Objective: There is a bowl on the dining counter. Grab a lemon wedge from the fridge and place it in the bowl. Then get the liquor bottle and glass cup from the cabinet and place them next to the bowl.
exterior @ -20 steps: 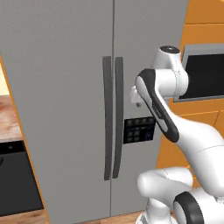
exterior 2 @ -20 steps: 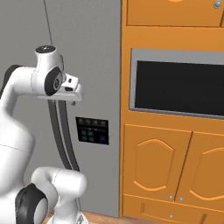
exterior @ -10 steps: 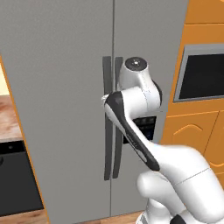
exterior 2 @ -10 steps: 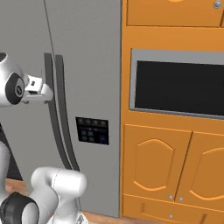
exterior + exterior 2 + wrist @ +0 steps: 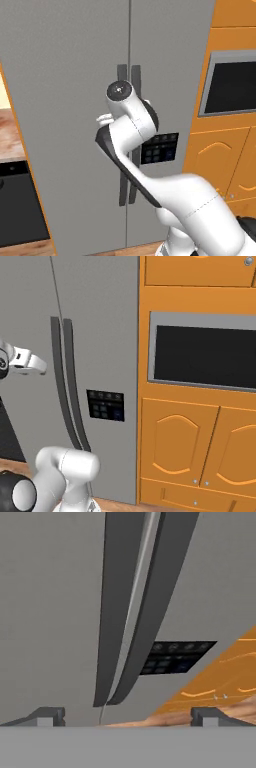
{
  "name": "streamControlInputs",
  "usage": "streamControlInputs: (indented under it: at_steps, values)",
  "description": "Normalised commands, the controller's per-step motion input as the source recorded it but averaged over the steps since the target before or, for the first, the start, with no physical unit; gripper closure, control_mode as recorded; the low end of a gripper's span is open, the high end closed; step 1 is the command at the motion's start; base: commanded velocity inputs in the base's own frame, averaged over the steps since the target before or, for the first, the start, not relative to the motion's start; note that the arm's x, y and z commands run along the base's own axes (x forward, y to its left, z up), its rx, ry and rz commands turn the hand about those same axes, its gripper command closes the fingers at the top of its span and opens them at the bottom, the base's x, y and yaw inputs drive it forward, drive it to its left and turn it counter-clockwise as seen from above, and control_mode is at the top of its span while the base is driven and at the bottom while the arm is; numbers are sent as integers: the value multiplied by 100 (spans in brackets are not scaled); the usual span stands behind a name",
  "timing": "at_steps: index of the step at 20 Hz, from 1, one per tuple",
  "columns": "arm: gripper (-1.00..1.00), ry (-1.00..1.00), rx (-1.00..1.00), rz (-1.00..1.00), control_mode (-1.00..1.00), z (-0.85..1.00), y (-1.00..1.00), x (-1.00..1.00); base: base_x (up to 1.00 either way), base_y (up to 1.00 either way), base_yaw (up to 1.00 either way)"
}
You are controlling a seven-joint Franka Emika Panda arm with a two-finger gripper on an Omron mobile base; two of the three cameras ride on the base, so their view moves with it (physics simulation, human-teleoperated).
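Facing fridge [image 5: 60, 612]; gripper [image 5: 127, 714] wide, empty

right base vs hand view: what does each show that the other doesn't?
Right base alone: the dark built-in oven window, the arched orange cabinet doors below it, and the upper orange cabinet with its round knob.

Hand view alone: the gripper, jaws wide open with nothing between them, looking along the handles.

Both: the closed grey fridge, its two dark vertical handles and the dark control panel.

Flat, even rendered light, moderately bright; no glare or hard cast shadows on the fridge [image 5: 65, 100] doors; edges slightly soft and pixelated; no visible lens distortion.
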Motion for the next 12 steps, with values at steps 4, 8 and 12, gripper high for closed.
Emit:
streamControlInputs:
  at_steps: [4, 8, 12]
  values:
    - [-100, 0, -10, -20, -100, -3, -5, 34, 0, 0, 0]
    - [-100, 0, -6, -13, -100, -11, 0, 42, 0, 0, 0]
    - [-100, 0, -4, -9, -100, -6, -1, 33, 0, 0, 0]
